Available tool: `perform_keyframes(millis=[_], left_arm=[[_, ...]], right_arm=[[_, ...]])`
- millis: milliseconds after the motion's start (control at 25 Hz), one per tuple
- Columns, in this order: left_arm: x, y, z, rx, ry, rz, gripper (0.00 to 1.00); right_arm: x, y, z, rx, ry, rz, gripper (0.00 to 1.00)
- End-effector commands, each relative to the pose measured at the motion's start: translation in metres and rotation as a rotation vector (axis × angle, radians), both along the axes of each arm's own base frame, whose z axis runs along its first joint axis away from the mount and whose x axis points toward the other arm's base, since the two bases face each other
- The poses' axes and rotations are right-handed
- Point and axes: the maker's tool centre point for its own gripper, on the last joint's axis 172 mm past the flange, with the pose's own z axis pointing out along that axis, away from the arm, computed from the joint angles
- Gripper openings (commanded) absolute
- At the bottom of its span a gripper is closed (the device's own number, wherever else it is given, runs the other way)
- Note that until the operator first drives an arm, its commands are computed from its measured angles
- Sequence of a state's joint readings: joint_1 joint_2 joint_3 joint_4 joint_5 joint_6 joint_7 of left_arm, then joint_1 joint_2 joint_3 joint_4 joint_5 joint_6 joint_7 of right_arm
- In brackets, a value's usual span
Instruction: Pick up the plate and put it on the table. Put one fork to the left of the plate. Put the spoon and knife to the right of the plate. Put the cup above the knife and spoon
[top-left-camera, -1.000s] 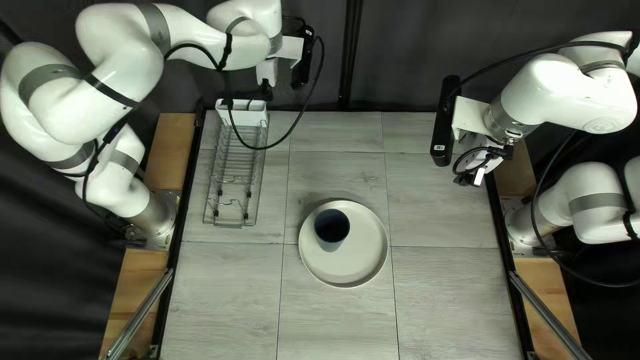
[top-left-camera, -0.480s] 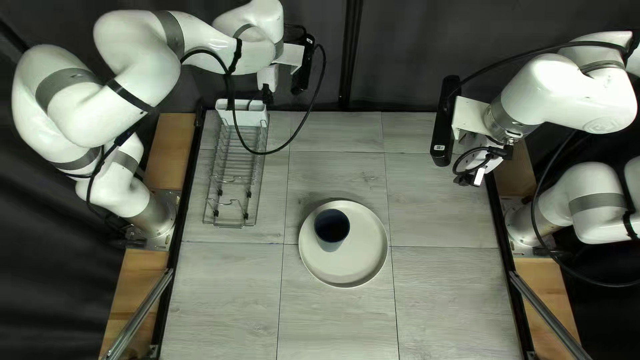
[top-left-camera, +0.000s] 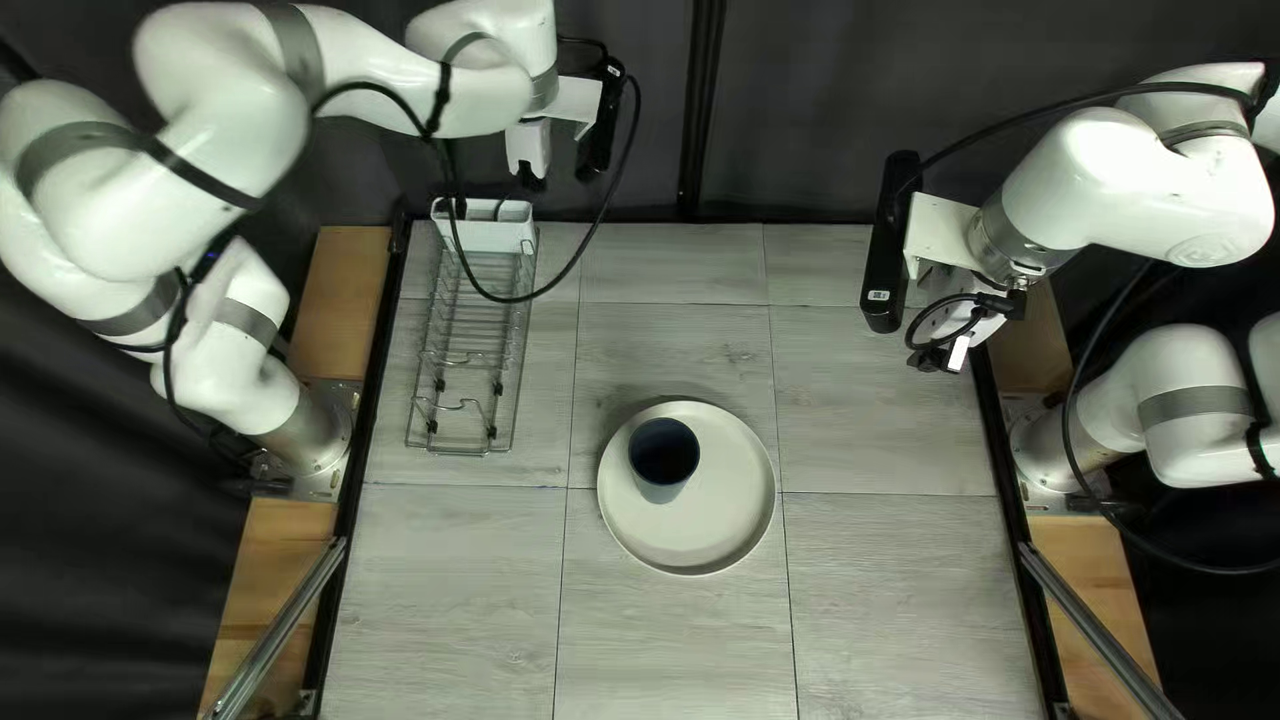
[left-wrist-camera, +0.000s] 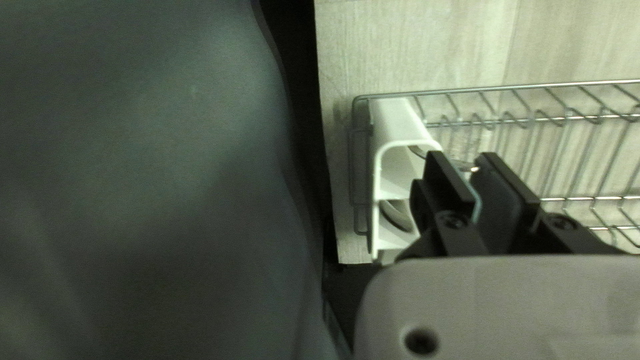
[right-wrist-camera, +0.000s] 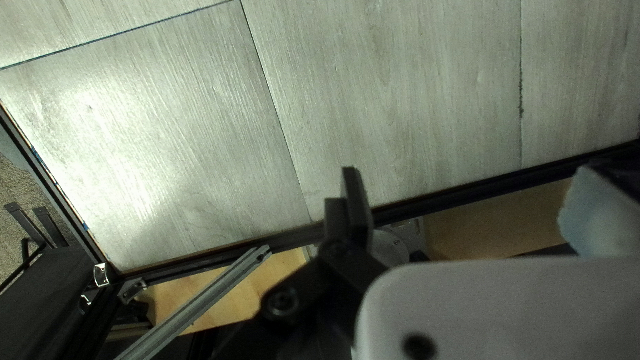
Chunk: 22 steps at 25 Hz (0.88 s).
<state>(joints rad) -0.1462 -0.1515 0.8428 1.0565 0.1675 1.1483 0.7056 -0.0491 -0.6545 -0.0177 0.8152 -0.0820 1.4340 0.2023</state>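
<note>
A cream plate lies at the middle of the table with a dark cup standing upright on it. At the far left, my left gripper hangs over the white utensil holder at the far end of the wire rack. In the left wrist view the left gripper is shut on a thin metal utensil handle that rises out of the holder. Which utensil it is stays hidden. My right gripper hovers at the table's right edge, open and empty; only one finger shows.
The wire dish rack runs along the table's left side, its slots bare. A dark curtain hangs close beside the left gripper. Metal frame rails and wooden boards border the table under the right gripper.
My left gripper has shut on the utensil handle and risen slightly above the holder, and the left arm's elbow has swung. The right arm, plate and cup have not moved.
</note>
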Motion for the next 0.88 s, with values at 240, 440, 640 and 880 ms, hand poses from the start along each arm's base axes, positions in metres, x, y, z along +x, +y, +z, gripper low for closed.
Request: perform_keyframes(millis=[240,440,640,880], left_arm=[[0.011,-0.051,0.082,0.044,-0.059,-0.079,0.00],[0.032,-0.101,0.106,0.058,-0.142,-0.217,0.00],[0.070,-0.171,0.097,0.115,-0.197,-0.525,0.00],[0.075,-0.186,0.091,0.125,-0.177,-0.600,0.00]], right_arm=[[0.000,0.000,0.000,0.000,0.000,0.000,1.00],[0.000,0.000,0.000,0.000,0.000,0.000,1.00],[0.000,0.000,0.000,0.000,0.000,0.000,1.00],[0.000,0.000,0.000,0.000,0.000,0.000,1.00]])
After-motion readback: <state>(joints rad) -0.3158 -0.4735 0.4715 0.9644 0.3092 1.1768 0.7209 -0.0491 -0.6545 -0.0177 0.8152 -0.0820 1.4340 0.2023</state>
